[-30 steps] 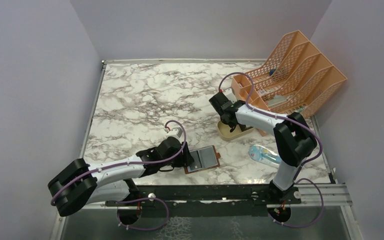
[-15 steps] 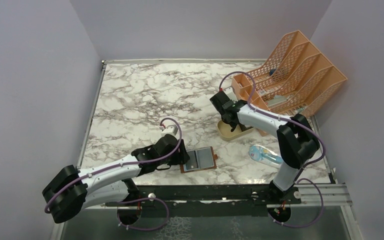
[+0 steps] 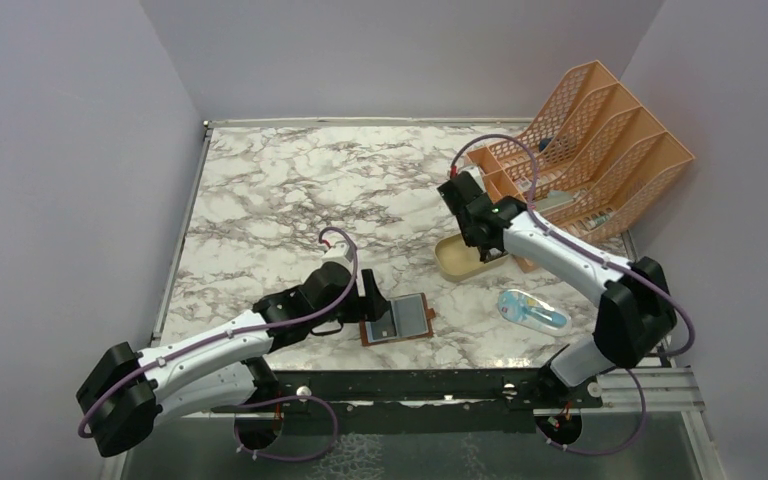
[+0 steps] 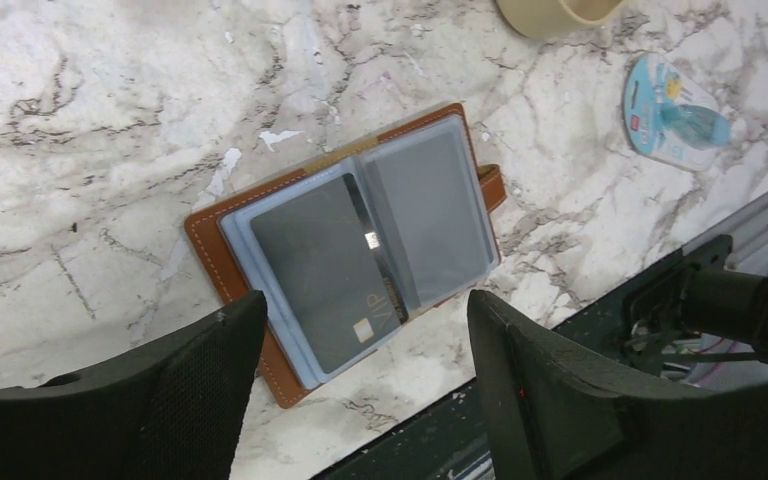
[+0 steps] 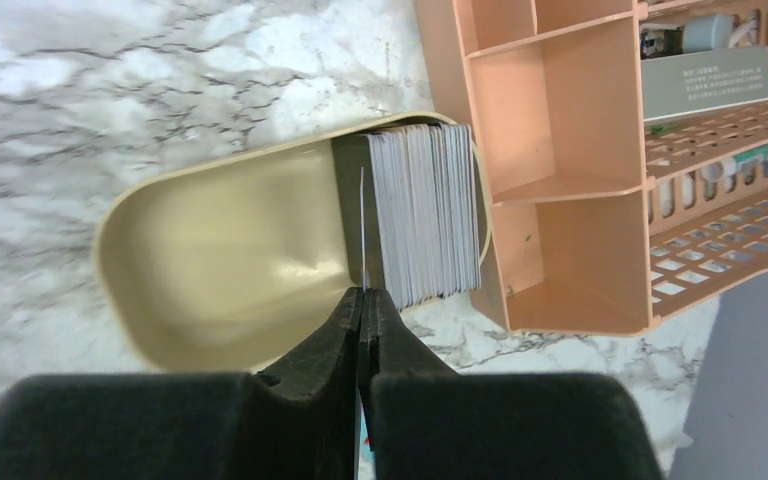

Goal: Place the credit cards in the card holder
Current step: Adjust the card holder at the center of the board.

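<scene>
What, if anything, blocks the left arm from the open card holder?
Likely nothing, so yes: the left tool hangs open above the card holder, which lies open on the table with nothing over it. The right tool, pinching a credit card, is away at the tan tray.

Four items are carried by the grey-veined white marble-pattern table (image 3: 280,190). The tan oval plastic tray (image 3: 457,263) is taken as reference. The orange mesh file rack (image 3: 600,150) is set just behind-right of it. The brown leather fold-over card holder (image 3: 405,320) is laid open front-left of it. The blue-and-clear oblong packet (image 3: 530,310) is laid front-right of it.
</scene>
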Motion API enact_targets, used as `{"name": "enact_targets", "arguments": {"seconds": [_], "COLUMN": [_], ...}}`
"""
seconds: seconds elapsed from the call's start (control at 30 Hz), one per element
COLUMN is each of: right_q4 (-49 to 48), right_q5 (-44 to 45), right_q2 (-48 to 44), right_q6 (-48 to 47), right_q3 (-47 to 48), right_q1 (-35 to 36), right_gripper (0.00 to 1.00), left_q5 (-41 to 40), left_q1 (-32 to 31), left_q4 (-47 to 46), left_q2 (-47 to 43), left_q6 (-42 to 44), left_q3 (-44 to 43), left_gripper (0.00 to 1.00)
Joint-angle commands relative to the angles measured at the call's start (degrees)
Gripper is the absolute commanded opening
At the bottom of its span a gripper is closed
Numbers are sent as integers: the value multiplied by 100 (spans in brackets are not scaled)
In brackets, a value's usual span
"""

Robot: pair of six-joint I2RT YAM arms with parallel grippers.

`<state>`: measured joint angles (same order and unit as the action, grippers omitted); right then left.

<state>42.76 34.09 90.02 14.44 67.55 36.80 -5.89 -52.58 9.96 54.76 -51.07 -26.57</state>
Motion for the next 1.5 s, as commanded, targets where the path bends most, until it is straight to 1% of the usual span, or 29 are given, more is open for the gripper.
{"name": "enact_targets", "arguments": {"seconds": [0.0,0.1,0.23,0.37,0.53,0.63,0.8,0.9,1.07,1.2,1.23,1.33,1.47], "right_q4": [126,-132,-853,-1522,-2440,-3344,-4726,-5363,-5984,-6294,-6377,-6400,-6293], "right_q5": [-1007,-1660,-2854,-3634,-4553,-5178,-6040,-6295,-6457,-6584,-6608,-6598,-6561], "right_q2": [-824,-1469,-2261,-2912,-3576,-3956,-4148,-4118,-4053,-3961,-3953,-3938,-3921], "right_q6": [174,284,524,926,1772,2535,3738,4199,4630,4858,4905,4939,4902], "right_q3": [-50,-336,-862,-1368,-2019,-2632,-3550,-3977,-4327,-4526,-4571,-4628,-4657], "right_q1": [3,-3,3,2,3,2,0,3,-5,2,3,2,-1], "right_gripper": [1,1,1,1,1,1,1,1,1,1,1,1,1], "left_q5": [396,606,857,953,942,979,977,1019,1038,1046,1060,1081,1081], "left_q1": [13,13,19,18,18,14,11,14,19,18,17,17,14], "left_q4": [-292,-545,-961,-1260,-1765,-2119,-2510,-2605,-2658,-2706,-2723,-2785,-2828], "left_q2": [-277,-378,-488,-574,-627,-657,-696,-646,-588,-585,-587,-595,-646], "left_q6": [-51,-201,-460,-670,-871,-1006,-1128,-1142,-1158,-1190,-1199,-1223,-1239], "left_q3": [-141,-154,-162,-145,53,168,249,220,230,260,260,280,322], "left_gripper": [74,71,65,63,63,63,62,60,53,50,48,36,11]}}
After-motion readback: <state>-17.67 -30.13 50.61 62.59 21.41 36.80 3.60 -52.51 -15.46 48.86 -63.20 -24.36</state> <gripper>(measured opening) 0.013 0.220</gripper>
